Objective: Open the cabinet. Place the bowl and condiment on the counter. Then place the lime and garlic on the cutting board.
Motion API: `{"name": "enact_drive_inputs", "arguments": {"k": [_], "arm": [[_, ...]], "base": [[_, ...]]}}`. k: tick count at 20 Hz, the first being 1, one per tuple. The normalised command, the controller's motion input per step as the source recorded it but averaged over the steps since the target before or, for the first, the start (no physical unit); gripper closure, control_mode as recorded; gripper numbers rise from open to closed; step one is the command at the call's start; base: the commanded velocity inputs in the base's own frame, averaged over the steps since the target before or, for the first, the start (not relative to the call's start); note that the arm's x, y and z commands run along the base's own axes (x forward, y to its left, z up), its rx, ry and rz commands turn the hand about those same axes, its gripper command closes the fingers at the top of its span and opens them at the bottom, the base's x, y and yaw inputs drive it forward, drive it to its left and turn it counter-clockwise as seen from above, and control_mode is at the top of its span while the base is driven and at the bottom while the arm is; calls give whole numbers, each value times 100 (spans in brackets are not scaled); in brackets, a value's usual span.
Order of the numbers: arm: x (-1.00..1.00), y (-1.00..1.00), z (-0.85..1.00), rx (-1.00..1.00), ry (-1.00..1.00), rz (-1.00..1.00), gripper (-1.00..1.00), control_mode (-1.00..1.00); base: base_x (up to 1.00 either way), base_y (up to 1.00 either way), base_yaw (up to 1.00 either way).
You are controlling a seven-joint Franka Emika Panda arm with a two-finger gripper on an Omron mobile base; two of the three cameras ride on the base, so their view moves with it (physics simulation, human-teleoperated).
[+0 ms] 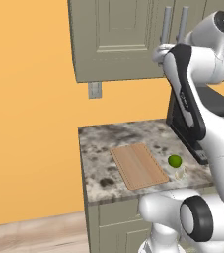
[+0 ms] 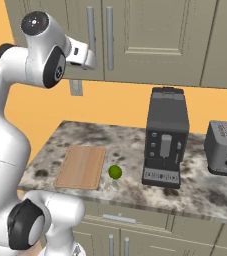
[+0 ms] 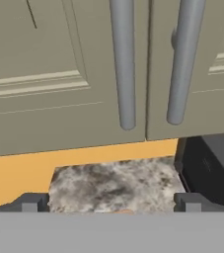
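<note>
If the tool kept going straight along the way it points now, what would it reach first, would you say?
Most likely the closed cabinet. The open tool faces the two bar handles, which hang either side of the door seam, so a handle or the seam would come first. Depth is hard to judge.

Dark coffee machine (image 2: 165, 137), grey toaster (image 2: 225, 148) — wall outlet (image 2: 76, 87), orange wall (image 1: 29, 108)

Garlic (image 1: 180, 173) too faint (beside lime (image 1: 174, 160)) to confirm.
</note>
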Motion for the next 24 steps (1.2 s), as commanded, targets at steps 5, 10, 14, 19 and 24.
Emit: {"name": "enact_drive_inputs", "arguments": {"k": [5, 10, 14, 19, 24], "arm": [[33, 0, 1, 3, -7, 0, -100, -100], [21, 0, 0, 0, -2, 0, -100, -100], [18, 0, 1, 0, 0, -1, -100, -100], [12, -2, 3, 0, 0, -1, -100, -100], [17, -3, 0, 0, 0, 0, -100, -100]], "base": [[0, 0, 0], [0, 0, 0], [0, 0, 0], [0, 0, 0], [0, 0, 0]]}}
